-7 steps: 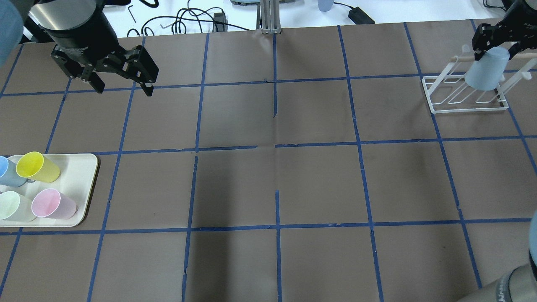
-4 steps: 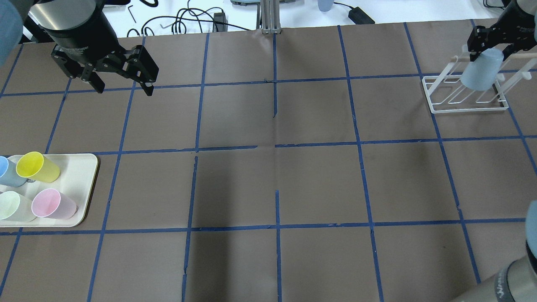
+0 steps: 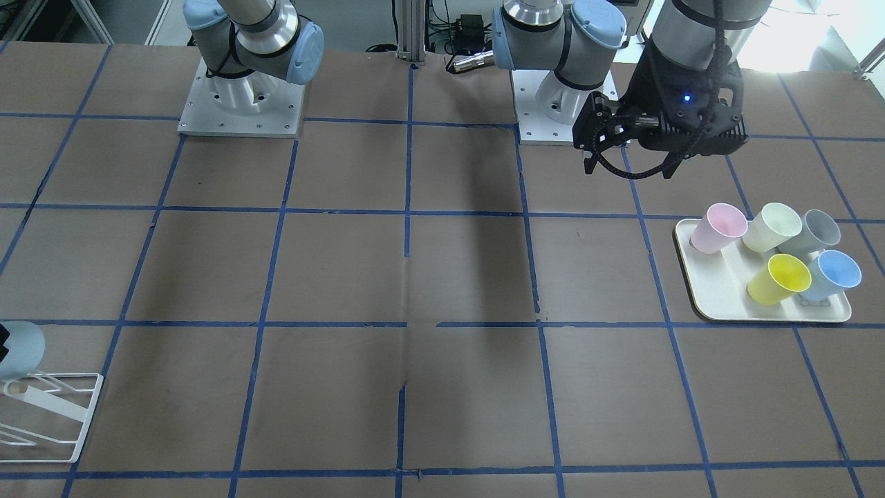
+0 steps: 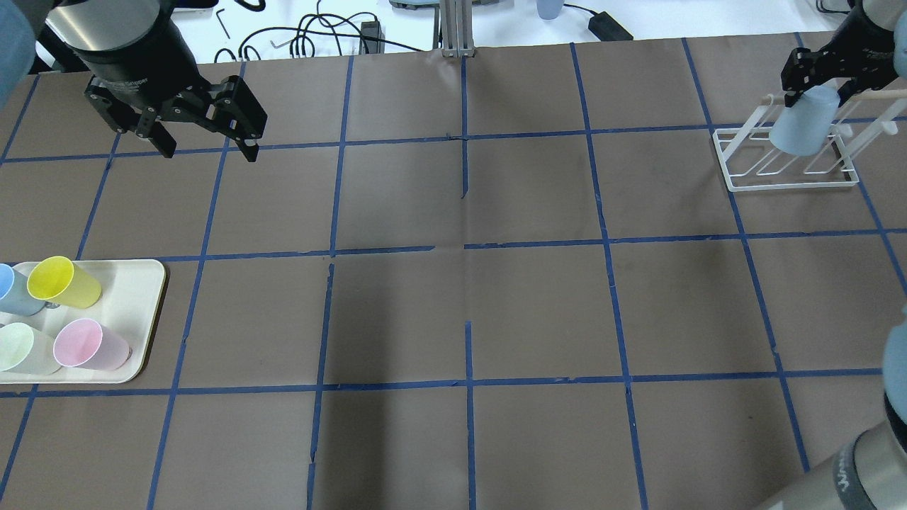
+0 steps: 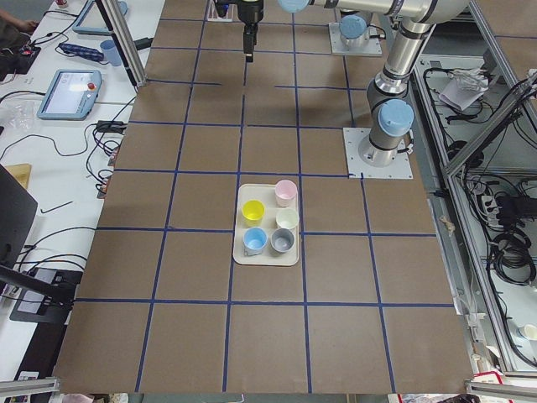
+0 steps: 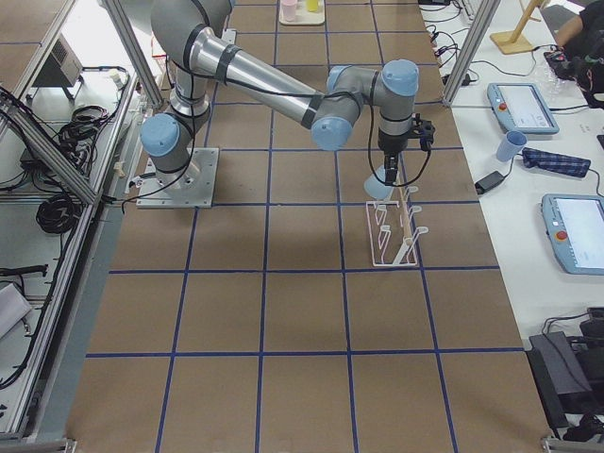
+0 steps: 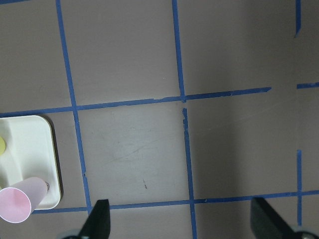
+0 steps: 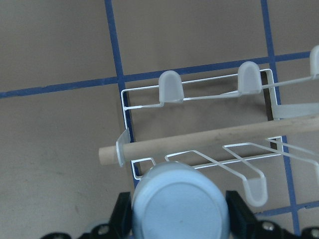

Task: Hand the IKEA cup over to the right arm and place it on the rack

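My right gripper [image 4: 815,71] is shut on the pale blue IKEA cup [image 4: 801,127] and holds it upside down and tilted over the white wire rack [image 4: 790,186] at the far right. In the right wrist view the cup's base [image 8: 179,206] sits between the fingers [image 8: 239,209], just short of the rack's wooden rod [image 8: 209,141]. The cup [image 3: 21,349] and rack [image 3: 55,405] also show at the front-facing view's left edge. My left gripper [image 4: 210,150] is open and empty, hovering at the far left.
A cream tray [image 4: 134,283] at the left edge holds yellow [image 4: 64,282], pink [image 4: 91,345], pale green [image 4: 21,347] and a second blue cup [image 4: 10,290]; a grey one [image 3: 812,232] shows in the front-facing view. Cables lie beyond the table's far edge.
My right gripper has carried the blue cup a little left and lower over the rack. The left arm has not moved.
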Available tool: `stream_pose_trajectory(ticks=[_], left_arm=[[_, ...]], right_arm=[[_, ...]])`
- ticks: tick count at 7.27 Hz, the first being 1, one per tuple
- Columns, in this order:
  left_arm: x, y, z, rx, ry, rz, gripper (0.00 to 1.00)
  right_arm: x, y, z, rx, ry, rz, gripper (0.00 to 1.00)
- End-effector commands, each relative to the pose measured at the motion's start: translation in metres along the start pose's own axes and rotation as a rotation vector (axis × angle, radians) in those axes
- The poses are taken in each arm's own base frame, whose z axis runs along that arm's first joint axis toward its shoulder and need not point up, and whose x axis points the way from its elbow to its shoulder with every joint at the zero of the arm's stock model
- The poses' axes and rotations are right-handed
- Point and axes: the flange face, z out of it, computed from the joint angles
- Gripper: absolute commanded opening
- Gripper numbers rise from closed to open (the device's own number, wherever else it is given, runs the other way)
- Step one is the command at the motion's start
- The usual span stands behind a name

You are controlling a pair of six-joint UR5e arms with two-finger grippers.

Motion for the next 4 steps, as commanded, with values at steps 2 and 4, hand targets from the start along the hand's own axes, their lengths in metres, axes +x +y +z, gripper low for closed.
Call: stream_pose_trajectory(ticks=[2, 4], left_arm=[[-0.0013, -0.0004, -0.0014, 0.005, 0.001, -0.003, 1.00], [-0.0026, -0.0026, -0.0014, 0.013, 0.074, -0.050, 1.00]], right_arm=[[-0.0005, 0.0008, 0.0023, -0.014, -0.006, -0.001, 1.00], [-0.0005, 0.0034, -0.0059, -0.012, -0.001, -0.002, 1.00]])
